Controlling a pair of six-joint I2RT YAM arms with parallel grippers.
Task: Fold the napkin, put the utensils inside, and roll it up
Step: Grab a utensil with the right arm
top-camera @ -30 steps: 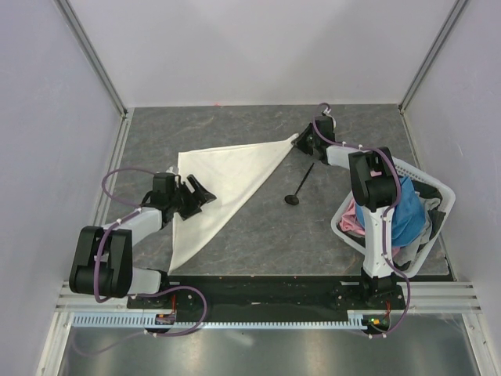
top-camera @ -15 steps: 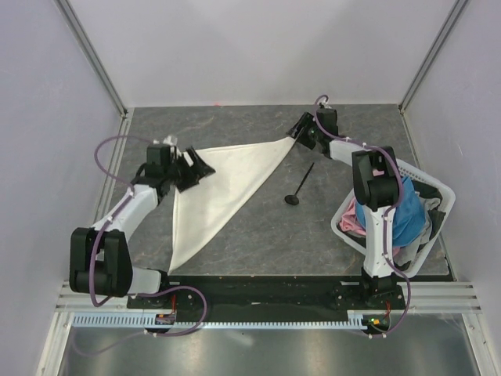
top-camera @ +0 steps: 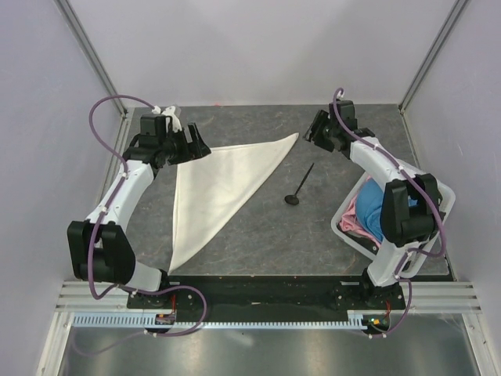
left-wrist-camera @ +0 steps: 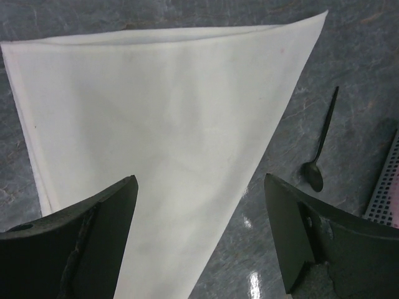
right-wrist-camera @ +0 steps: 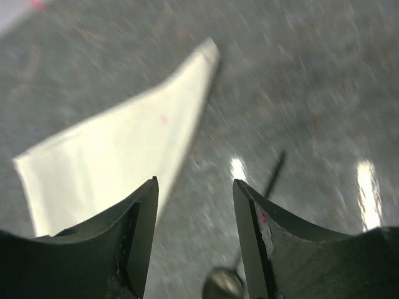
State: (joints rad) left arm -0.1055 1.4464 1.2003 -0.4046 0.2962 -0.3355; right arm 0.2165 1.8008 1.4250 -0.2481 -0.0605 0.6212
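The cream-white napkin (top-camera: 215, 188) lies flat on the table, folded into a triangle; it also shows in the left wrist view (left-wrist-camera: 156, 131) and the right wrist view (right-wrist-camera: 118, 149). The black spoon (top-camera: 300, 185) lies on the bare table right of the napkin, head toward me; it shows too in the left wrist view (left-wrist-camera: 321, 146) and the right wrist view (right-wrist-camera: 249, 249). My left gripper (top-camera: 199, 146) is open and empty, raised above the napkin's far left corner. My right gripper (top-camera: 315, 131) is open and empty, raised to the right of the napkin's far right tip.
A white wire basket (top-camera: 427, 227) with a blue cloth (top-camera: 377, 215) and a pink cloth (top-camera: 356, 219) stands at the right, beside the right arm. A white frame post (top-camera: 94, 63) stands behind the left arm.
Both grippers have let go of the napkin's corners and lifted away. The left arm moved up and toward the far side of the table. The right arm pulled back to the right. The napkin lies flatter.
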